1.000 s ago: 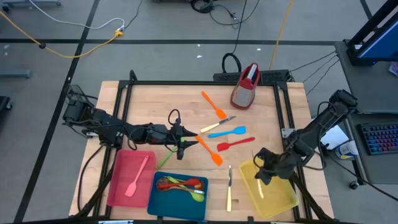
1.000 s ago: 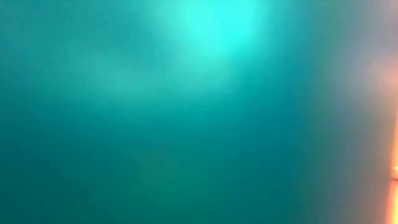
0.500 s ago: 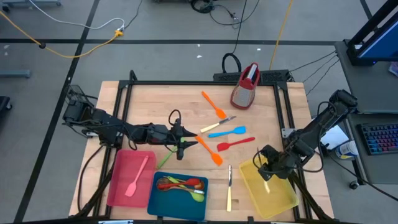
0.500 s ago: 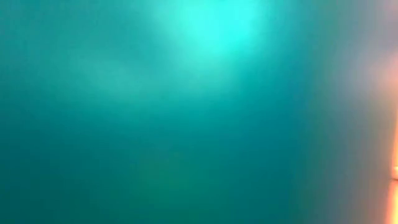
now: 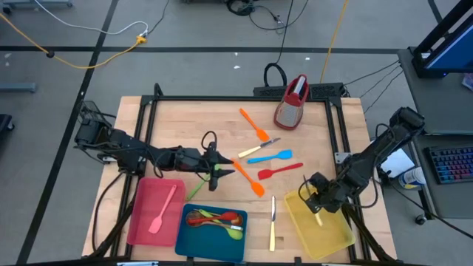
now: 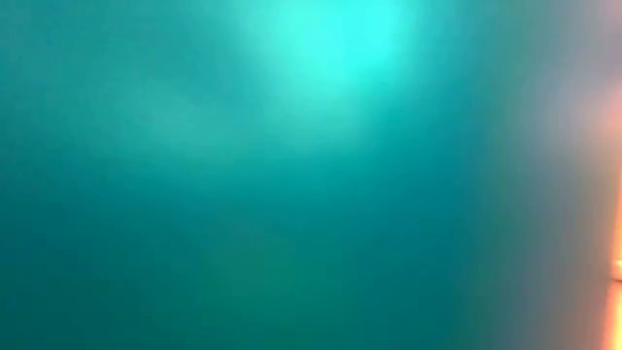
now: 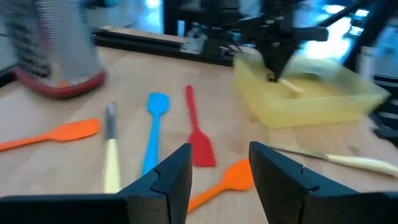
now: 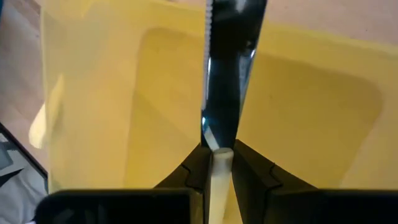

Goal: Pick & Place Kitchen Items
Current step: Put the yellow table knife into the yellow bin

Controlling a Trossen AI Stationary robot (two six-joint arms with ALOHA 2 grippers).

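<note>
Right gripper (image 5: 316, 209) hangs over the yellow tray (image 5: 334, 239) at the worktop's (image 5: 177, 125) near right corner, jaws clamped on a cream-handled knife (image 8: 219, 174) with its blade over the tray floor. Left gripper (image 5: 219, 174) is raised mid-worktop, jaws parted with nothing between them, just beside an orange spatula (image 5: 250, 181). Blue spatula (image 5: 270, 157) and red spatula (image 5: 278, 171) lie loose nearby.

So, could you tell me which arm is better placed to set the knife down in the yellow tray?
The right. The right gripper already holds the cream-handled knife above the yellow tray; the left gripper sits mid-table, jaws open, empty.
</note>
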